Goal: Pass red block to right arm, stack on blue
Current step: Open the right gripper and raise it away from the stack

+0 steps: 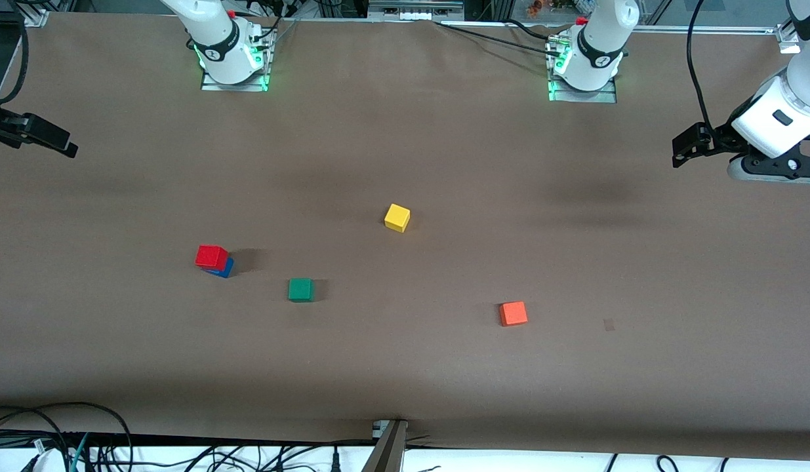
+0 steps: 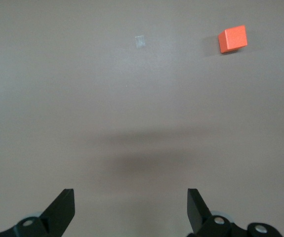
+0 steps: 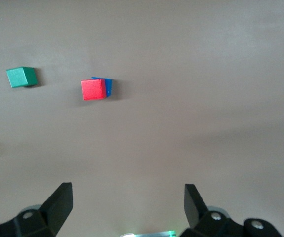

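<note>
The red block [image 1: 212,256] sits on top of the blue block [image 1: 223,269], slightly offset, toward the right arm's end of the table. Both show in the right wrist view, the red block [image 3: 93,89] covering most of the blue block [image 3: 108,86]. My right gripper [image 1: 54,139] hangs open and empty in the air at the right arm's end of the table, well apart from the stack; its jaws [image 3: 128,190] are spread wide. My left gripper [image 1: 690,145] hangs open and empty at the left arm's end of the table; its jaws [image 2: 131,195] are spread wide over bare table.
A green cube [image 1: 300,289] lies beside the stack, slightly nearer the front camera. A yellow cube [image 1: 397,217] lies mid-table. An orange cube [image 1: 513,313] lies toward the left arm's end and shows in the left wrist view [image 2: 232,39]. The brown table [image 1: 405,367] carries nothing else.
</note>
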